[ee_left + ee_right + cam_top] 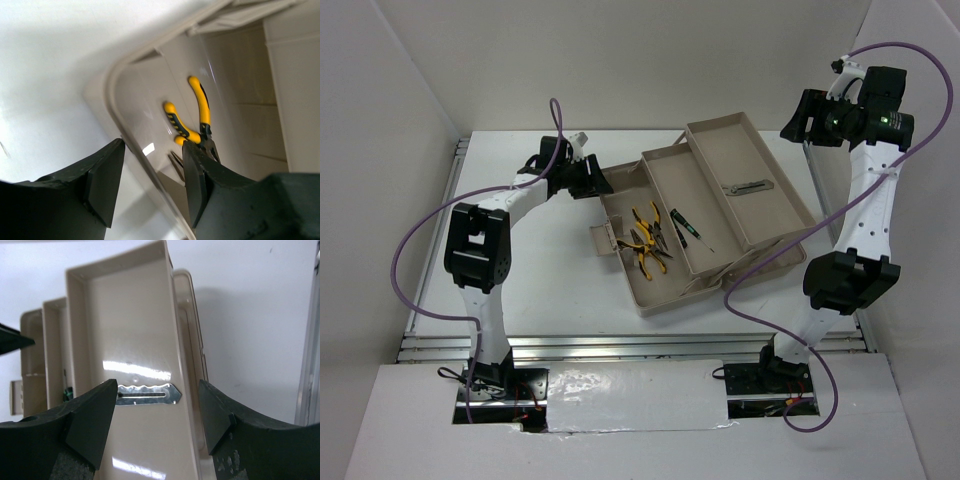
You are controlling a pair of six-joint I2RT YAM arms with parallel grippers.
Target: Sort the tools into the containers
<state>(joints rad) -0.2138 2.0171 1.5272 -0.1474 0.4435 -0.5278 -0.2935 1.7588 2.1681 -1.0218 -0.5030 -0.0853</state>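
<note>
Three yellow-and-black pliers (647,240) lie crossed in the deep tub (625,215) of the beige toolbox (665,300), just beyond the left pincer (598,185). In the left wrist view, the yellow handles (200,105) show past the pincer's right finger (197,185). A thin dark screwdriver (685,228) with green marks lies in the middle tray (680,185), between the two pincers. The flat grey metal piece (748,186) lies in the outer tray (730,150), beneath the right pincer (795,120), and in the right wrist view it sits within the gap between that pincer's fingers (92,415). Left pincer: jaws wide apart, holding nothing. The tub's curved corner rim (112,85) passes through the gap; contact cannot be determined. Right pincer: jaws wide apart, holding nothing, raised well clear of the tray. The toolbox rests on the white table (520,280) with both trays folded out.
</note>
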